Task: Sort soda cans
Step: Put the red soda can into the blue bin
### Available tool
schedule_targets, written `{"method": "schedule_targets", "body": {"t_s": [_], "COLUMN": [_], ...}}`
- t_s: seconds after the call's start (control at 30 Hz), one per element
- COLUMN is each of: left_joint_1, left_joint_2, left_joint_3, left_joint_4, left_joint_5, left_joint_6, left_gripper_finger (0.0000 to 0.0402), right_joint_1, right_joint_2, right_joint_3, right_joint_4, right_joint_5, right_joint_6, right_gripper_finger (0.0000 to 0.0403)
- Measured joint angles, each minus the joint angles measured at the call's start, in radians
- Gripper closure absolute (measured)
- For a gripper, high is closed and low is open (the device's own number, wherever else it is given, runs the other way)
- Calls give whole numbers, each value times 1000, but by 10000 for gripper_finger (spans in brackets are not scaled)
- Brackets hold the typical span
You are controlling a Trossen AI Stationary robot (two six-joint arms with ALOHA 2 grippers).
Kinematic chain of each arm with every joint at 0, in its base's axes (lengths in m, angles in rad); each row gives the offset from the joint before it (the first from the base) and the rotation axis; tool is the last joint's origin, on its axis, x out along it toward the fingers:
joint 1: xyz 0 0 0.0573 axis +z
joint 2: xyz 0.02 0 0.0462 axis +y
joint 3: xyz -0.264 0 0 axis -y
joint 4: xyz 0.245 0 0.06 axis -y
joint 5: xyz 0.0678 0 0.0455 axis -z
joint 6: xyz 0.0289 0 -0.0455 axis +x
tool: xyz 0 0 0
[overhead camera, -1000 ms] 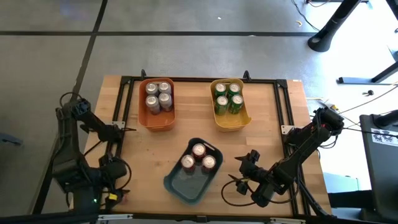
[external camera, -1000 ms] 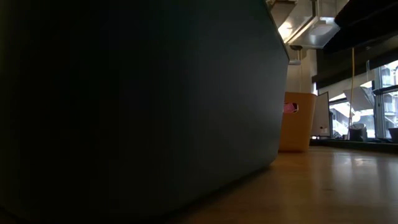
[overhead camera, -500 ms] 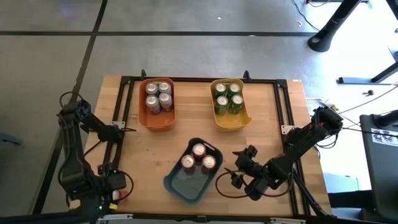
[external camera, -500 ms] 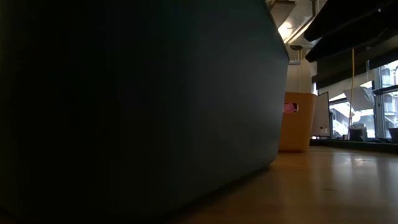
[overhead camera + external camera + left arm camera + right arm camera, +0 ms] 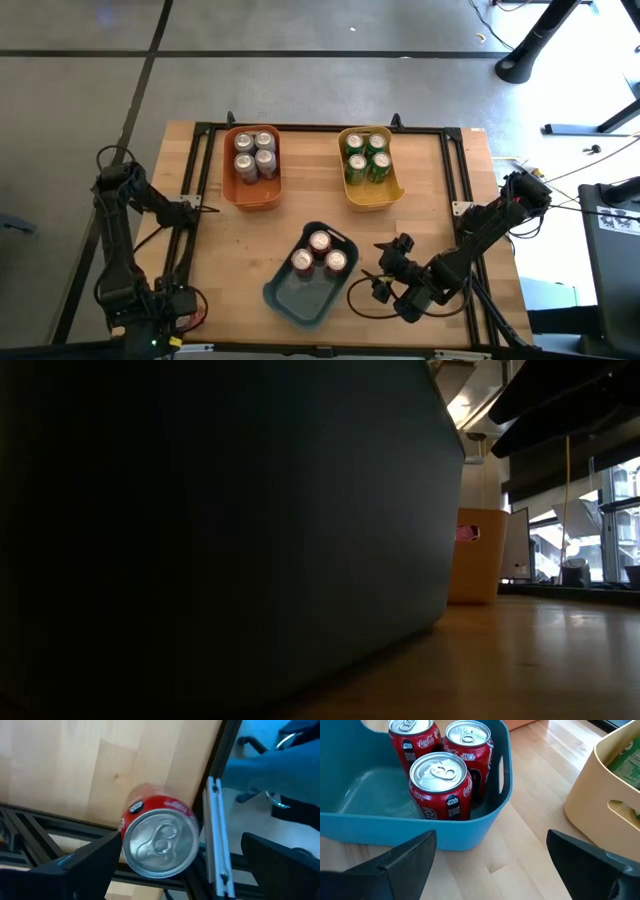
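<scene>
A red soda can stands upright on the wood at the table's near left corner, beside the black frame rail. My left gripper hangs over it, pointing down and open, one finger on each side of the can, clear of it. Three red cans stand in the blue bin. Several silver cans fill the orange bin, and several green cans fill the yellow bin. My right gripper is open beside the blue bin's right side.
A black metal frame runs around the tabletop's edges. The blue bin's wall fills most of the low view, with the yellow bin behind it. Bare wood lies right of the yellow bin and between the bins.
My left gripper has come down toward the table's near left corner and has tipped over until it points almost straight down above the red can. Its fingers have stayed open. The cans and bins have not moved.
</scene>
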Motion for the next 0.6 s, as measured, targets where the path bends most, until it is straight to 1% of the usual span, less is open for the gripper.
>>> {"method": "schedule_targets", "body": {"t_s": [0.1,0.3,0.6], "left_joint_1": [1,2,8], "left_joint_2": [0,0,0], "left_joint_3": [-32,-69,-116], "left_joint_4": [28,30,41], "left_joint_5": [29,92,94], "left_joint_6": [-6,-37,-29], "left_gripper_finger": [6,6,6], "right_joint_1": [0,0,0], "right_joint_2": [0,0,0], "right_joint_3": [0,0,0], "right_joint_4": [0,3,5], "right_joint_5": [1,1,13], "right_joint_6": [-11,-22,-23], "right_gripper_finger": [26,26,26]}}
